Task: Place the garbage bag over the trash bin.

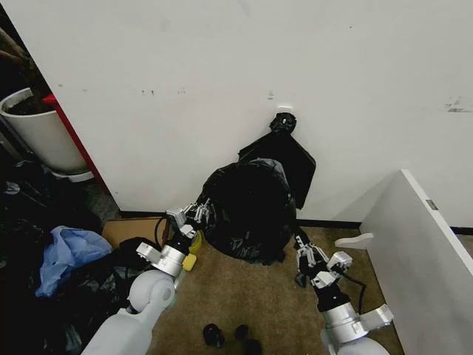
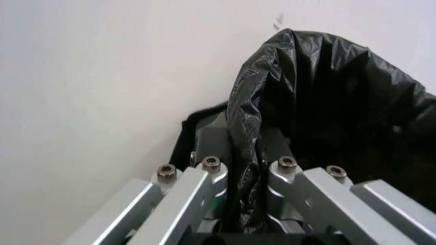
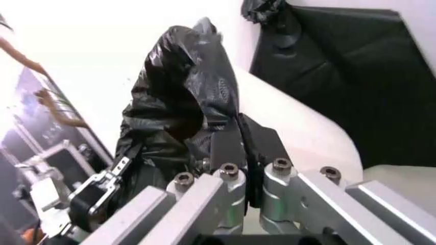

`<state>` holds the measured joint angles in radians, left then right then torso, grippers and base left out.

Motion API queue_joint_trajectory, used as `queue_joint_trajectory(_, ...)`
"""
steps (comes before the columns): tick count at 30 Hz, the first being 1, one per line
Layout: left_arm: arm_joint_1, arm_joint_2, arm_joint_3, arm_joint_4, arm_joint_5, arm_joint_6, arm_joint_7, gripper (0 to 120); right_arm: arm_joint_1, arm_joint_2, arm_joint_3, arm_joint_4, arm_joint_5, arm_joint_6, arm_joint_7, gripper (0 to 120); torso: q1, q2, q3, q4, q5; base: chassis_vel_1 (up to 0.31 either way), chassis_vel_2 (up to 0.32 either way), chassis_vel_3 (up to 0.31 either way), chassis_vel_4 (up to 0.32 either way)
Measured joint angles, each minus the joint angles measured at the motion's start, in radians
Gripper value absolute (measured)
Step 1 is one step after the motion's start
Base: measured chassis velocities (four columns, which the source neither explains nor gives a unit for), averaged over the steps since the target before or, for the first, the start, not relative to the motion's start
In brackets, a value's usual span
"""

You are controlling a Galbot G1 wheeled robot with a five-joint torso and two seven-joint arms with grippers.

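A: Head view first. Where is the garbage bag [image 1: 247,211]?

B: It stands as a glossy black mound against the white wall [image 1: 222,74], on the brown carpet [image 1: 251,296]. It lies between the two grippers. The left gripper [image 1: 198,215] is at the bag's left flank, touching the film. The right gripper [image 1: 301,248] is at the bag's lower right edge.

A: The trash bin?

B: Not distinguishable there; the bag covers that spot. Behind the bag, beyond both grippers, a flat black bag with a knotted top [image 1: 292,159] leans on the wall. A white planter pot [image 1: 41,133] and a blue cloth [image 1: 66,255] on a black plastic heap sit well apart, out past the left gripper.

A: Left wrist view. Gripper state?

B: The left gripper [image 2: 248,176] is clamped on a bunched fold of the garbage bag [image 2: 327,102]. The film runs up between the two fingers [image 2: 204,178] and opens out into a wrinkled sheet ahead of them, with the wall behind.

A: Right wrist view?

B: The right gripper [image 3: 248,168] pinches a strip of the garbage bag [image 3: 184,102] between its closed fingers [image 3: 228,153]. Just beyond the fingertips the trash bin [image 3: 293,127] shows as a white curved wall, with the film gathered at its top. The left gripper [image 3: 102,191] is visible on the bag's far side. The flat knotted bag [image 3: 340,66] stands behind the bin.
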<state>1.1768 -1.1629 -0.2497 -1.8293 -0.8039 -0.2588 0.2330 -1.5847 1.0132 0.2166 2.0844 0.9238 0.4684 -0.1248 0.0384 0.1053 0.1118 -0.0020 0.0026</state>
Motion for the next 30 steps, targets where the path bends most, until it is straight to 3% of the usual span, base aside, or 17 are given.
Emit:
queue_joint_trajectory(5, 0.014, 0.009, -0.02, -0.034, -0.037, 0.033, 0.002, 4, 0.03, 0.007, 0.006, -0.055, 0.072, 0.019, -0.087, 0, 0.0, 0.0, 0.0, 0.0002, 0.0, 0.0, 0.0, 0.0, 0.0)
queue_joint_trajectory(10, 0.026, 0.011, -0.024, -0.052, -0.037, 0.046, 0.006, 4, 0.054, 0.019, 0.005, -0.09, 0.052, 0.04, -0.103, 0, 0.0, 0.0, 0.0, 0.0001, 0.0, 0.0, 0.0, 0.0, 0.0)
queue_joint_trajectory(18, 0.034, 0.005, -0.029, -0.094, -0.032, 0.095, -0.056, 4, 0.094, 0.043, 0.014, -0.183, -0.14, 0.158, -0.089, 26, 0.0, 0.0, 0.0, 0.0002, 0.0001, 0.0, 0.0, 0.0, 0.0)
queue_joint_trajectory(21, 0.037, -0.002, -0.029, -0.115, -0.024, 0.137, -0.123, 4, 0.073, 0.047, 0.008, -0.167, -0.182, 0.16, 0.04, 39, 0.0, 0.0, 0.0, 0.0, 0.0, 0.0, 0.0, 0.0, 0.0)
queue_joint_trajectory(24, 0.031, -0.012, -0.025, -0.13, -0.022, 0.183, -0.202, 4, 0.008, 0.022, -0.026, -0.108, -0.168, 0.095, 0.206, 51, 0.0, 0.0, 0.0, 0.0, -0.0001, 0.0, 0.0, 0.0, 0.0)
queue_joint_trajectory(28, 0.025, -0.019, -0.023, -0.14, -0.034, 0.224, -0.256, 4, -0.055, -0.004, -0.053, -0.084, -0.15, 0.063, 0.201, 61, 0.0, 0.0, 0.0, 0.0, -0.0001, 0.0, 0.0, 0.0, 0.0)
queue_joint_trajectory(30, 0.02, -0.025, -0.021, -0.148, -0.063, 0.267, -0.3, 4, -0.098, -0.018, -0.084, -0.084, -0.175, 0.057, 0.089, 71, 0.0, 0.0, 0.0, -0.0002, -0.0001, 0.0, 0.0, 0.0, 0.0)
